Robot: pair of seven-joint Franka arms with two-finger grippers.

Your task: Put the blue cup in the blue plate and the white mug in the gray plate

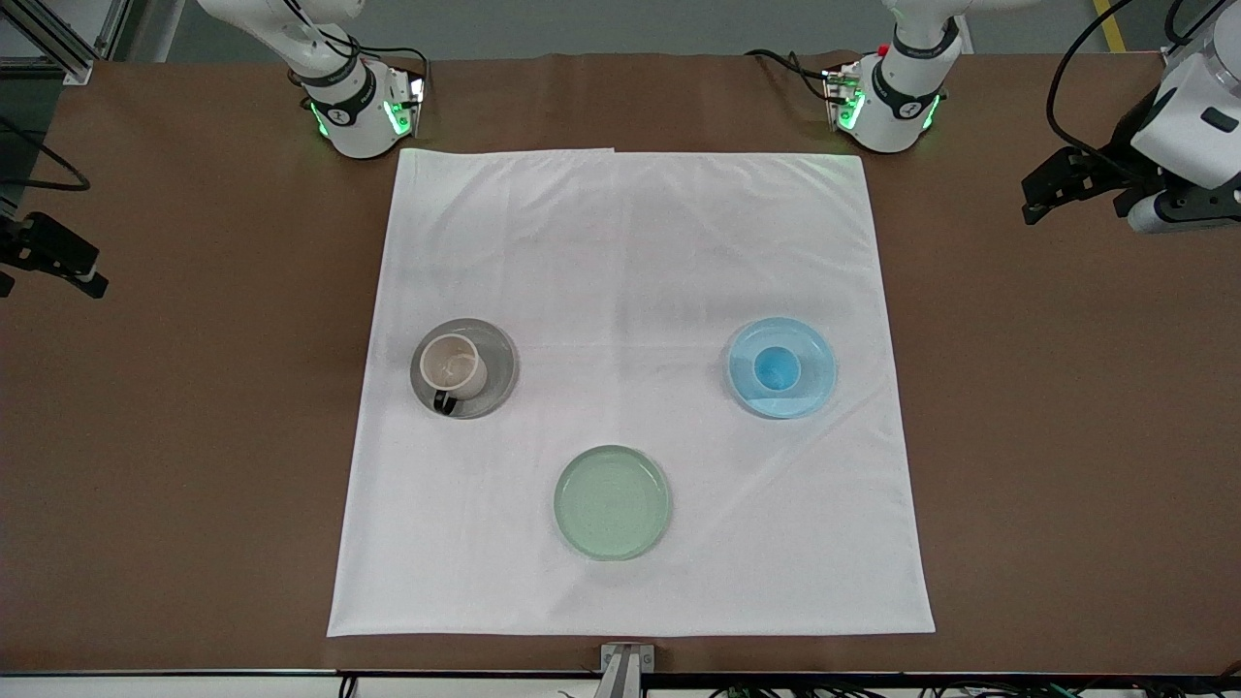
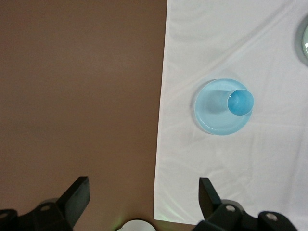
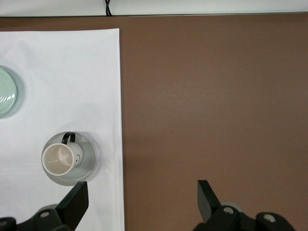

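Observation:
The blue cup stands upright in the blue plate, toward the left arm's end of the white cloth. The white mug, dark handle toward the front camera, stands upright in the gray plate, toward the right arm's end. My left gripper hangs open and empty, high over the bare brown table beside the cloth's edge. My right gripper waits open and empty over the table at the other end, by the cloth's edge.
A pale green plate lies empty on the white cloth, nearer the front camera than both other plates. Brown table surrounds the cloth. The arm bases stand along the table's edge farthest from the camera.

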